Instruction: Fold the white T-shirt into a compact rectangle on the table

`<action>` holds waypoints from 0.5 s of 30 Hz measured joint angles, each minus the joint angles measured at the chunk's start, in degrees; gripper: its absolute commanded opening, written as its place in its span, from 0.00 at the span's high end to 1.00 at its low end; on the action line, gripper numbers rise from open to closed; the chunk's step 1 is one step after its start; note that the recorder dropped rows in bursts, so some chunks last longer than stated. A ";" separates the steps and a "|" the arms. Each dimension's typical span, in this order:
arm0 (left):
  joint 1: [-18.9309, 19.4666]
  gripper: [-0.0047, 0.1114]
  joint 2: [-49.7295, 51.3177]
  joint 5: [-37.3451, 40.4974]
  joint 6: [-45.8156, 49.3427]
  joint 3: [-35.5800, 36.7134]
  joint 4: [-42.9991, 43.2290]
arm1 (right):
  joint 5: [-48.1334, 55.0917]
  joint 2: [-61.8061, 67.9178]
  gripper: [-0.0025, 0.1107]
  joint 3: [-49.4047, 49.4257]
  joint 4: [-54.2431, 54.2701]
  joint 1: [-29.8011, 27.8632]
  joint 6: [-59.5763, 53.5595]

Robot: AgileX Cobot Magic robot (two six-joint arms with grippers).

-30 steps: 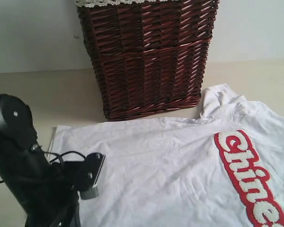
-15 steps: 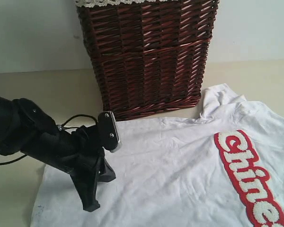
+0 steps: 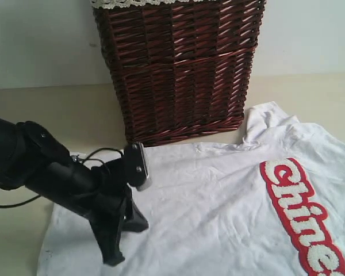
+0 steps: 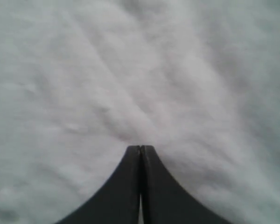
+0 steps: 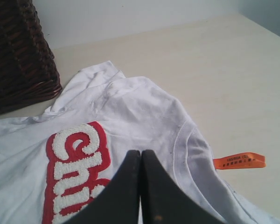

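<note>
I am poising my left pincer (image 4: 141, 148) and right pincer (image 5: 141, 152), both pressed together empty, over the white T-shirt (image 3: 218, 195), judging they must spread before pinching its edges.

white t-shirt (image 3: 218, 195) flat, unfolded on beige table (image 3: 57, 115), red-edged letters up

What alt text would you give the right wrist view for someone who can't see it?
A white T-shirt with fuzzy, red-outlined white letters lies spread on a beige table, an orange tag beside its neckline. The right gripper, shut, points toward the lettering; a dark wicker basket stands at the shirt's edge.
</note>
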 measured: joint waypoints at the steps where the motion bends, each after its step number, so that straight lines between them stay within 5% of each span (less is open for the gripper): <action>1: 0.14 0.96 -1.34 -2.97 0.00 0.00 -2.41 | 0.00 0.00 0.98 0.00 0.00 0.00 0.00; 8: 4.97 0.96 -20.63 -25.51 0.00 -0.08 -27.16 | 0.00 0.00 0.98 0.00 0.00 0.00 0.00; 15: 14.12 0.96 -43.45 -31.72 -1.47 5.05 -32.67 | 0.00 0.00 0.98 0.00 0.00 0.00 0.00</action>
